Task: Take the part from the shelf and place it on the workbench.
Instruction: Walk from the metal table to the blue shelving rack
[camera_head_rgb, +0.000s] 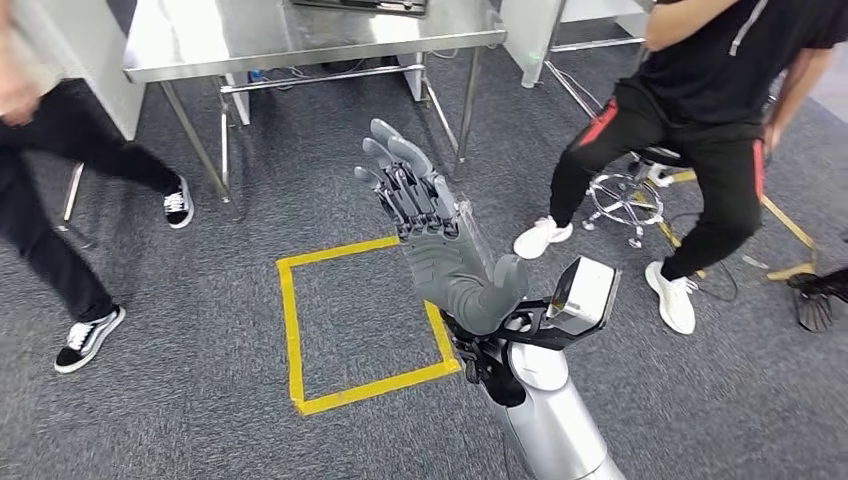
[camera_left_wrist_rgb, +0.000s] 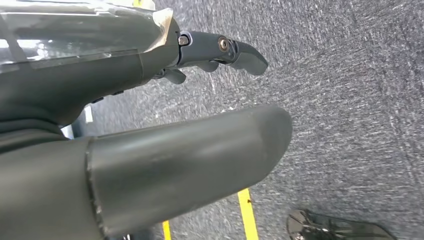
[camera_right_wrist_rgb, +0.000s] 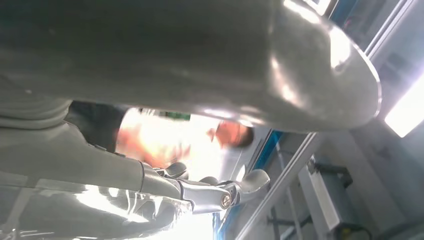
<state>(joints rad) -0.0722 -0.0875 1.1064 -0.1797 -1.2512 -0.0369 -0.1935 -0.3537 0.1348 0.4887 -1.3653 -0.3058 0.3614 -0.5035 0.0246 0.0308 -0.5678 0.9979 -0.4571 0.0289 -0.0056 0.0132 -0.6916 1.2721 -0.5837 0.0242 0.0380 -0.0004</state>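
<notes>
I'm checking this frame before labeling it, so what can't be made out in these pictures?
- The part and the shelf: I can't find either.
- Metal table: head view, top edge cuts it off; the dark thing on it is unidentifiable.
- Both people: head view, edges crop them; one is motion-blurred.
- Right wrist view: the right hand blocks much; glare washes out the background.
- Left wrist view: the left hand covers much of the carpet.
- Right hand, head view: raised, holds nothing.

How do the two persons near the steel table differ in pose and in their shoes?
The person on the left stands in a wide stride, while the person on the right sits on a stool. The left person wears black sneakers with white soles; the right person wears white sneakers. The right person's trousers carry red side stripes; the left person's are plain. Both wear black trousers.
</notes>
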